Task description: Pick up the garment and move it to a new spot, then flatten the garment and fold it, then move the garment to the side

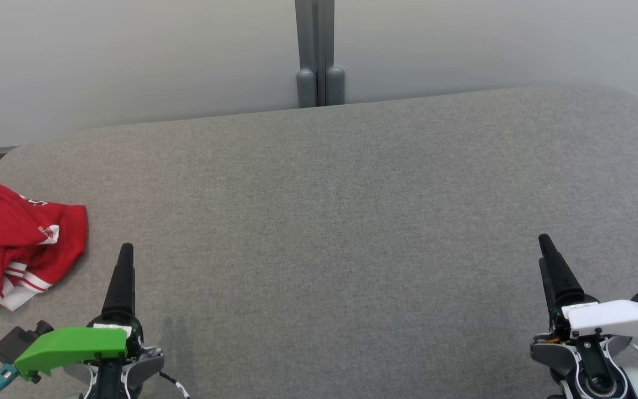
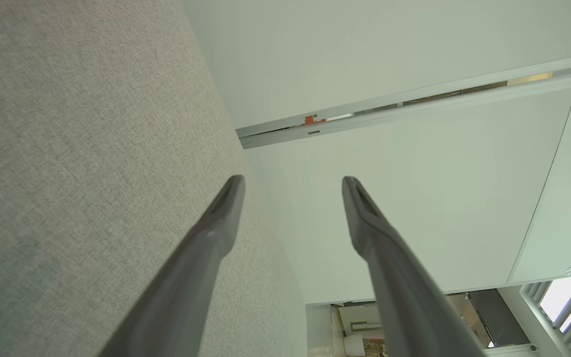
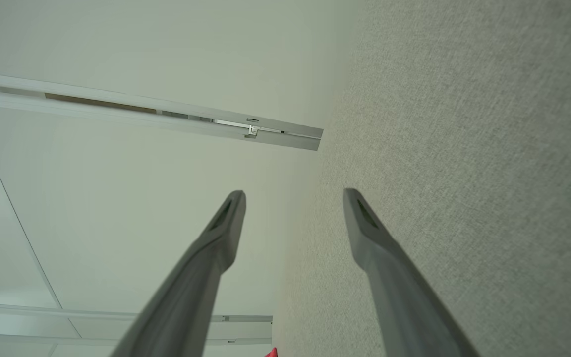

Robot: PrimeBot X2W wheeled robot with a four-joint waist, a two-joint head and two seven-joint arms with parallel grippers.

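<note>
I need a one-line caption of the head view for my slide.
Crumpled red garment at the left edge of a grey fabric surface; left gripper and right gripper hover empty.

The grey worktop (image 1: 324, 221) lies open across its whole middle and right, so a gripper can pass there from the near edge to the far edge with nothing in the way. The one thing lying on it is the red garment (image 1: 17, 238), heaped at the left edge and partly cut off in the head view. The left gripper (image 1: 125, 255) stands just right of the heap and nearer, apart from the cloth. The right gripper (image 1: 545, 246) stands at the near right, well apart. Behind the far edge a pale wall (image 1: 130, 55) and a grey post (image 1: 319, 55) close off the back.
</note>
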